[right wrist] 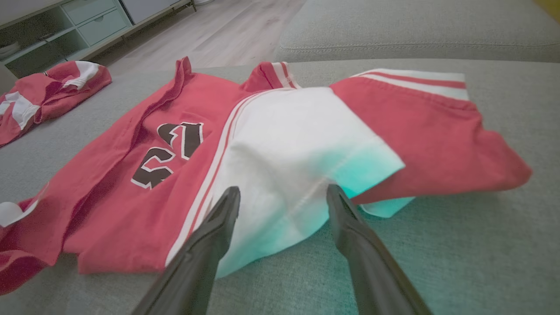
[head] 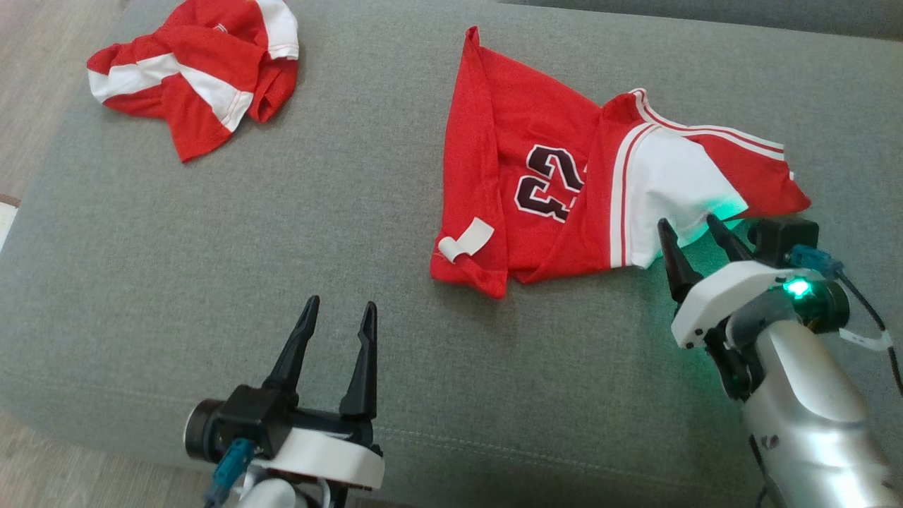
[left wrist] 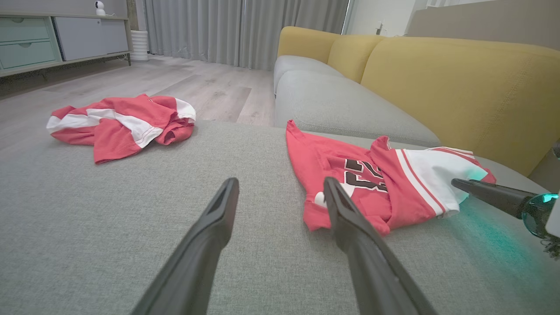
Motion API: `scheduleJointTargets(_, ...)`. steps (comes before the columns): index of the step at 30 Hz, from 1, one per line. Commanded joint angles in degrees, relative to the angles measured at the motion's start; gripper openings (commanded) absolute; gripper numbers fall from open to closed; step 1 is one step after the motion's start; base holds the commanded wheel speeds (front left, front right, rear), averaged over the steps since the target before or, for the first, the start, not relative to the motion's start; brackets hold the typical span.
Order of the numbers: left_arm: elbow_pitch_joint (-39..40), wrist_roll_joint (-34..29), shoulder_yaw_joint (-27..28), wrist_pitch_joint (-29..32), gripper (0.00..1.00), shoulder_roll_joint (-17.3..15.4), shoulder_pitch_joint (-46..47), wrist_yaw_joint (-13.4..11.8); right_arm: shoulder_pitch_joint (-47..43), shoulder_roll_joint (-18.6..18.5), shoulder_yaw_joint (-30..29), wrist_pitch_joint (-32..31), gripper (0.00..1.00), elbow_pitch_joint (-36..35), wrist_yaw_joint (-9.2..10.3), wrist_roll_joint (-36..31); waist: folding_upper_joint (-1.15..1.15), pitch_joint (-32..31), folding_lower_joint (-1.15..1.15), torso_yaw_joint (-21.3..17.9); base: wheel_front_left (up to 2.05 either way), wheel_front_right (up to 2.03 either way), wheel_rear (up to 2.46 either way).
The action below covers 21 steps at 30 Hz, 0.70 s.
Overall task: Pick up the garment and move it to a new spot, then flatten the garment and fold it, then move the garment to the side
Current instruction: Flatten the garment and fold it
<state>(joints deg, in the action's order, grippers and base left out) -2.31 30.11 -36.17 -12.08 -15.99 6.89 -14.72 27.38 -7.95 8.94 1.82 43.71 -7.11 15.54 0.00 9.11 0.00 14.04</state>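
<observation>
The red numbered jersey [head: 536,204] lay rumpled on the grey sofa cushion [head: 211,247]. The right gripper [head: 690,229], jaws wide and empty, stood at the near edge of the jersey's white panel [head: 670,183]. The left gripper [head: 340,305], jaws likewise wide, hung just short of the jersey. A second red-and-white garment [head: 197,77] lay well apart from the jersey.

Head camera steeply above the grey woven-fabric cushion [head: 176,282], left wrist camera low, skimming it toward the yellow upholstered sofa back [left wrist: 459,87], right wrist camera close over the red-and-white numbered jersey [right wrist: 109,183], shared by all three
</observation>
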Motion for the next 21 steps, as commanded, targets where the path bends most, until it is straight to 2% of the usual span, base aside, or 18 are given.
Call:
scheduleJointTargets(1, 1.90, -0.34, 1.81, -0.04, 1.00, -1.09, 2.34, -0.54, 2.62, 0.73, 1.40, 1.09, 1.00, -0.89, -0.37, -0.43, 0.00, -0.07, 0.00, -0.06, 0.00, 0.00, 0.00)
scheduleJointTargets(13, 2.35, -0.25, 1.34, 0.10, 1.00, -1.39, 1.95, -0.92, 3.41, -0.28, -0.76, 4.06, 1.00, 5.43, -0.37, -0.94, 0.00, -0.06, 0.00, -0.67, 0.00, 0.00, 0.00)
scheduleJointTargets(21, 2.55, -0.23, 0.99, 0.36, 1.00, -1.63, 2.20, -0.94, 7.15, 1.00, 1.38, 5.08, 1.00, 6.89, -0.37, -0.92, 0.00, 0.53, 0.00, -0.92, 0.00, 0.00, 0.00)
